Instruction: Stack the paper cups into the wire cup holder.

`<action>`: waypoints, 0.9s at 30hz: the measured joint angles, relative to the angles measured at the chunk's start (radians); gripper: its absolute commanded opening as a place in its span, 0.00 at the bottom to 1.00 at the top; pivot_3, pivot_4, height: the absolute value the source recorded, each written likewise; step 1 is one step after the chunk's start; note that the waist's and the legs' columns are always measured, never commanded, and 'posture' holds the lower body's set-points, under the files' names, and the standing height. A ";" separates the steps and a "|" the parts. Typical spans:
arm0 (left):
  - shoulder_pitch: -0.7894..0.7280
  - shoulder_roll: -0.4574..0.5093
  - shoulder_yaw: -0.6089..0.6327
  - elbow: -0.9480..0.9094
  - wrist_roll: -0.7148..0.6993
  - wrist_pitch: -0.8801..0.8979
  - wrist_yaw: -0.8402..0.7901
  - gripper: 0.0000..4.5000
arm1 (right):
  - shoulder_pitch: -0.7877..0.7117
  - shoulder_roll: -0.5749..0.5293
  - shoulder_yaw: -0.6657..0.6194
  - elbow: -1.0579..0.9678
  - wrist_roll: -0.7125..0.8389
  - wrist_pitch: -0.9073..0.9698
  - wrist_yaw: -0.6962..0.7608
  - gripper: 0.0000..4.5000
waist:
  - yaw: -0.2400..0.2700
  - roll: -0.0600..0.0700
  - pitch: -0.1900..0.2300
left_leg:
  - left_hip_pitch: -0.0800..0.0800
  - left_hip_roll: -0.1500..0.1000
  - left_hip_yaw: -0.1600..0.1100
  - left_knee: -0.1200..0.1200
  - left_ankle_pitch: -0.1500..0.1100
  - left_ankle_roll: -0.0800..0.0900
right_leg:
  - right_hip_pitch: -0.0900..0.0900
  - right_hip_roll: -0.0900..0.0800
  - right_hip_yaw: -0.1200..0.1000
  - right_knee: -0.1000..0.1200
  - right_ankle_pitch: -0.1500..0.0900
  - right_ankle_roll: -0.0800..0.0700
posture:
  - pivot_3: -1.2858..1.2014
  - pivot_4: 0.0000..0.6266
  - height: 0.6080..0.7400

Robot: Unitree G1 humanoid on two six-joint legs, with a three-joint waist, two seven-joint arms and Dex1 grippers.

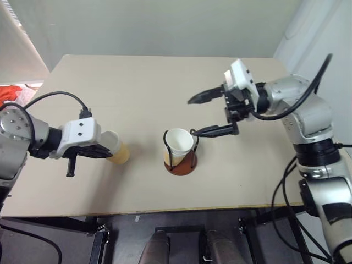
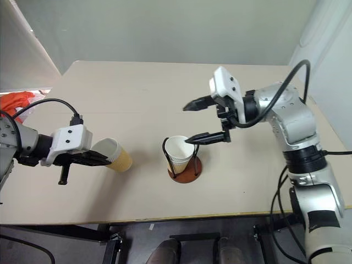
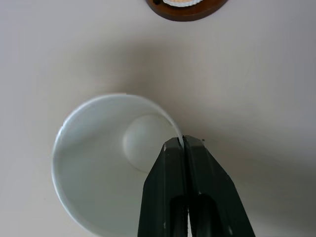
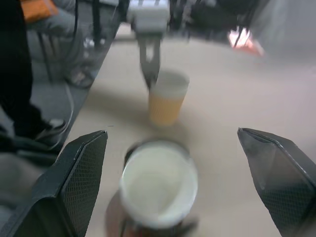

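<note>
One cup is seated in the holder; a second cup is pinched at its rim by the left gripper, right gripper spread wide, stacking pending.

wire cup holder cut off at left wrist view's edge, right wrist view blurred

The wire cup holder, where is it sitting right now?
The wire cup holder stands near the table's front edge, around the middle, with a paper cup in it, just below the open right claw.
</note>
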 measured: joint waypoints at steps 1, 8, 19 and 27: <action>-0.008 -0.004 -0.002 0.000 0.000 -0.001 -0.003 0.01 | 0.011 -0.022 -0.013 -0.003 0.001 0.006 -0.002 1.00 | 0.000 0.000 0.000 | 0.000 0.000 0.000 0.000 0.000 0.000 | 0.000 0.000 0.000 0.000 0.001 0.002 | 0.52 0.24 1.00; -0.165 -0.039 -0.006 0.017 -0.066 0.014 -0.075 0.01 | 0.211 -0.247 -0.157 -0.092 0.055 0.063 0.026 1.00 | 0.013 -0.002 -0.001 | 0.000 0.000 0.000 0.002 0.001 0.001 | 0.002 0.000 0.000 0.000 0.001 0.002 | 0.52 0.24 1.00; -0.717 -0.099 -0.235 0.019 -0.488 0.044 -0.131 0.01 | 0.553 -0.389 -0.456 -0.313 0.251 0.156 0.010 1.00 | 0.001 -0.001 -0.001 | 0.002 -0.001 0.004 0.009 0.002 0.006 | 0.013 0.001 0.004 -0.011 0.004 0.020 | 0.52 0.24 1.00; -0.974 -0.138 -0.744 0.162 -0.518 -0.233 -0.132 0.01 | 0.607 -0.368 -0.464 -0.422 0.286 0.179 -0.119 1.00 | 0.006 0.000 0.000 | -0.001 -0.002 0.003 0.012 0.003 0.013 | 0.015 0.000 0.006 -0.018 0.007 0.029 | 0.52 0.24 1.00</action>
